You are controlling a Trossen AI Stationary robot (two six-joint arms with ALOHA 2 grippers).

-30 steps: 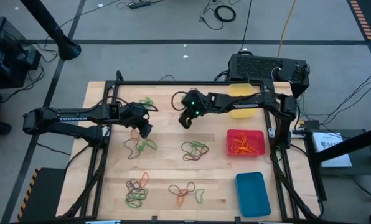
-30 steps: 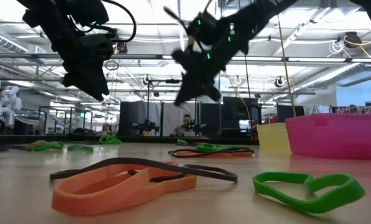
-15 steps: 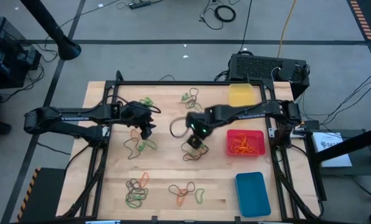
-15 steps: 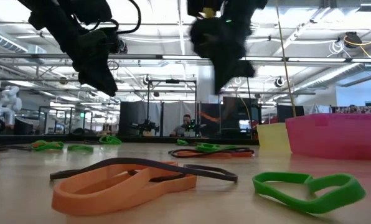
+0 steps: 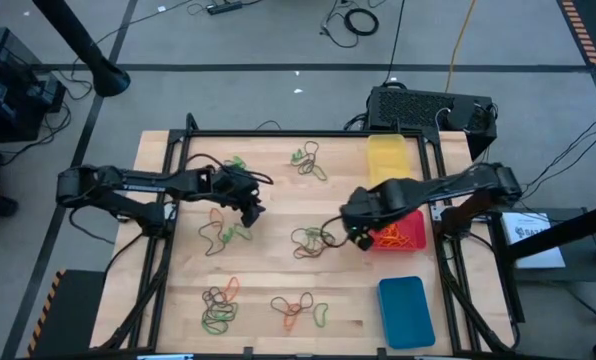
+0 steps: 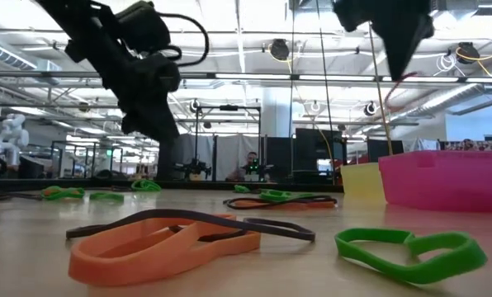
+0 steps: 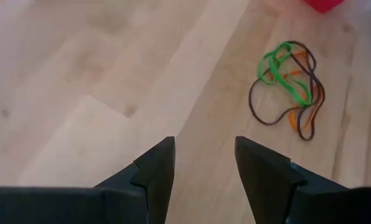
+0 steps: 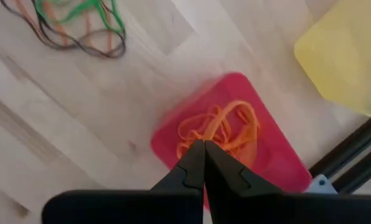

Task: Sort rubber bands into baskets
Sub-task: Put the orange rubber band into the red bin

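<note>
My right fingers (image 5: 360, 238) are clenched at the red basket (image 5: 415, 216), possibly pinching an orange band; left fingers (image 5: 250, 208) released above bands (image 5: 226, 232). Thin band could snag.

three shallow rectangular plastic baskets (image 5: 402, 309) are lining the table's (image 5: 268, 275) right side, thin floppy rubber bands (image 5: 393, 235) lying in the middle one. more band clusters (image 5: 312, 240) are sitting centre, rear, left and front.
</note>
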